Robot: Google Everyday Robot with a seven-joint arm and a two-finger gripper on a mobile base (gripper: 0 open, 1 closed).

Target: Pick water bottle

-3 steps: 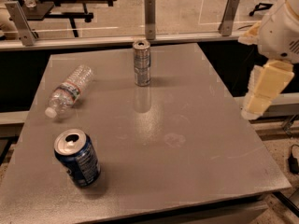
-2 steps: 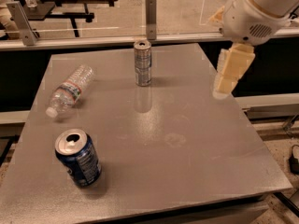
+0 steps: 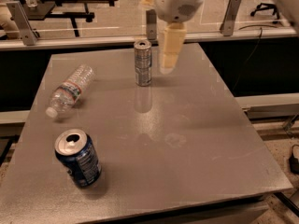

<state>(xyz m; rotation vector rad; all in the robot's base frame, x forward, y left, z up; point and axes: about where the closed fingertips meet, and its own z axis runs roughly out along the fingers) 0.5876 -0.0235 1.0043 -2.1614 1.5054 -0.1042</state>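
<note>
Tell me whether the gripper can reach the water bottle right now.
Probably yes. The gripper hangs just right of the silver can; the water bottle lies on its side farther left, uncovered. Only that can stands near the path.

Your grey worktop point(image 3: 196, 139) fills most of the frame. On it you have a water bottle point(image 3: 70, 90) lying on its side at left, a slim silver can point(image 3: 143, 63) standing at upper centre, and a blue can point(image 3: 78, 158) standing at lower left. The pincer point(image 3: 167, 66) hangs just right of the silver can.
</note>
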